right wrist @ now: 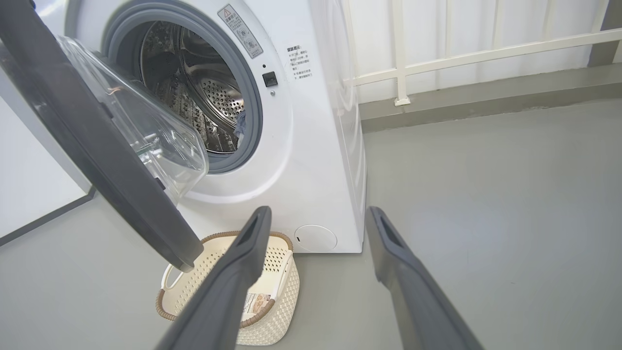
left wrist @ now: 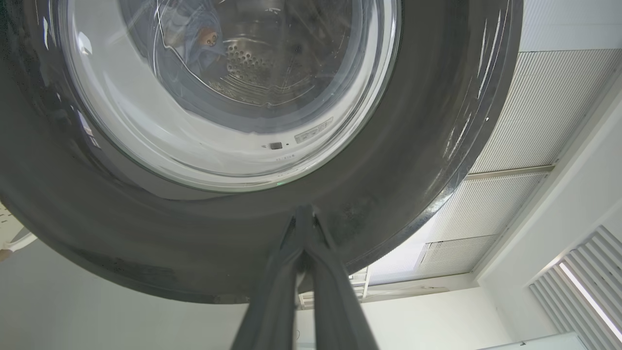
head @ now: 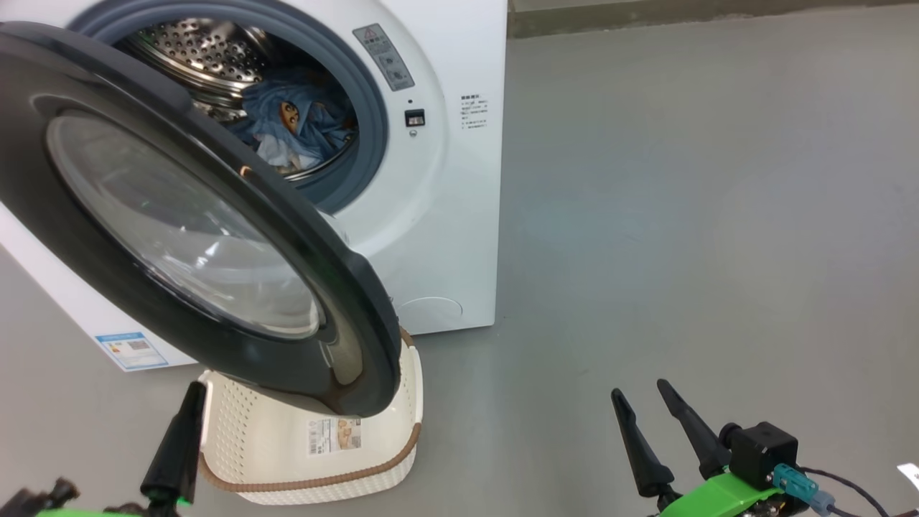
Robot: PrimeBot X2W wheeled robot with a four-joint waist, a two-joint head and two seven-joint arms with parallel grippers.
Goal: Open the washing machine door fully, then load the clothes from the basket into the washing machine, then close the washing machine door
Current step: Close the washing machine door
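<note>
— Swinging out on its left-hand hinge, how did the washing machine door [head: 187, 230] stand?
— Partway open. Its wide, glossy black rim ringed a bulging bowl of clear glass. Behind it the white washing machine [head: 445, 215] showed a grey rubber gasket and a perforated steel drum.
— And the clothes [head: 294, 122]?
— They were bunched inside the drum: soft light blue fabric with an orange cartoon print, and some white cloth beneath.
— Where was the basket [head: 240, 424]?
— It sat tilted on the smooth grey floor just in front of the machine, under the door's lower edge. It was cream perforated plastic with rounded corners, a brown woven-look rim and a label sticker on its bottom.
— The grippers?
— The left gripper [head: 194, 393] was at near left, just beside the basket, its long dark fingers pressed together. In the left wrist view its fingertips [left wrist: 315, 233] pointed at the door's black rim; I could not tell whether they touched it. The right gripper [head: 639, 391] hung over the floor at near right, well apart from the machine, its tapered fingers spread and holding nothing.
</note>
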